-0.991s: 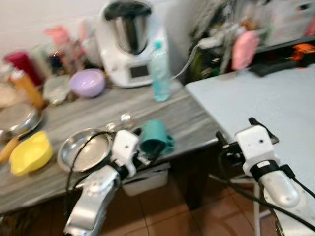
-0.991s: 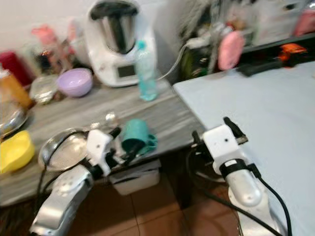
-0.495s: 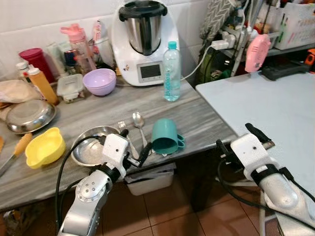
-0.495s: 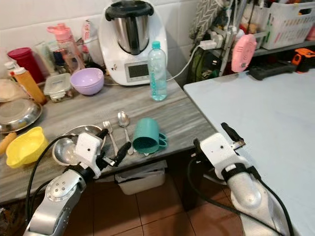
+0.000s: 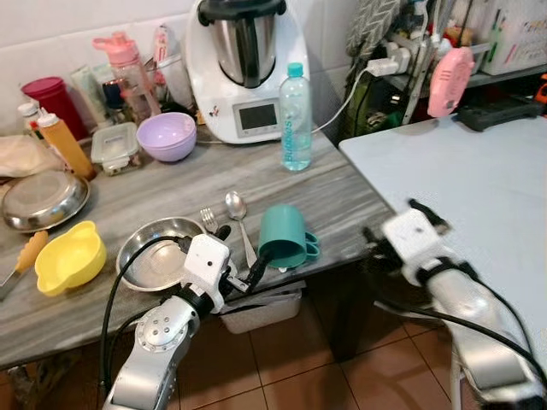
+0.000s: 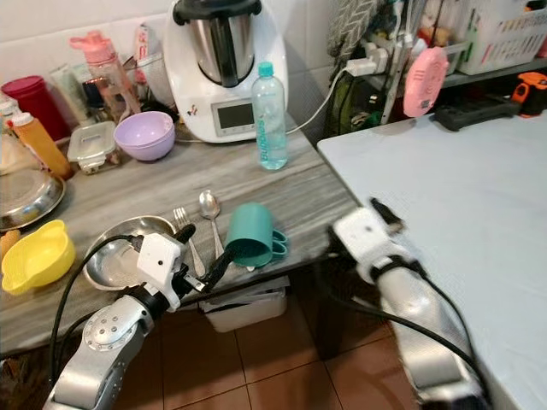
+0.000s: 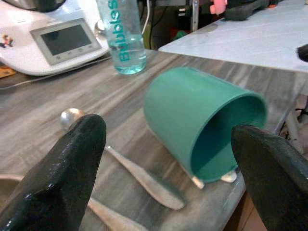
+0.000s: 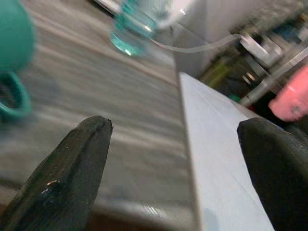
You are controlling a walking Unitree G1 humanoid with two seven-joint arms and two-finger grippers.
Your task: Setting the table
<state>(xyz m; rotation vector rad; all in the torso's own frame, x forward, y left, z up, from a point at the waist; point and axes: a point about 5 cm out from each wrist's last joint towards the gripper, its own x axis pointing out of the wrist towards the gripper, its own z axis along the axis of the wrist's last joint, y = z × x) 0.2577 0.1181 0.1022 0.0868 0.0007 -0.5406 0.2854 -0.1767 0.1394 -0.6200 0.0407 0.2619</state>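
- So far, the white table [image 5: 479, 171] is bearing nothing from the counter [image 5: 342, 205]; by my judgement all the setting is remaining.
- The steel plate [image 5: 162, 248] and the yellow bowl [image 5: 68, 256] are looking empty.
- The green cup [image 7: 202, 122] is lying on its side, empty, with the left gripper [image 7: 168, 159] open in front of it, not touching.
- The fork [image 5: 208, 219] and spoon [image 5: 237, 209] are lying beside it.
- The right gripper [image 8: 175, 168] is pointing open-fingered along the counter edge, carrying nothing.

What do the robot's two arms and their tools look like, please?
Both arms are rounded silver shells ending in a boxy white wrist block. Each tool, left tool and right tool, has two long, tapered, glossy black fingers. Black cables loop along both arms, and the right forearm wears a black band.
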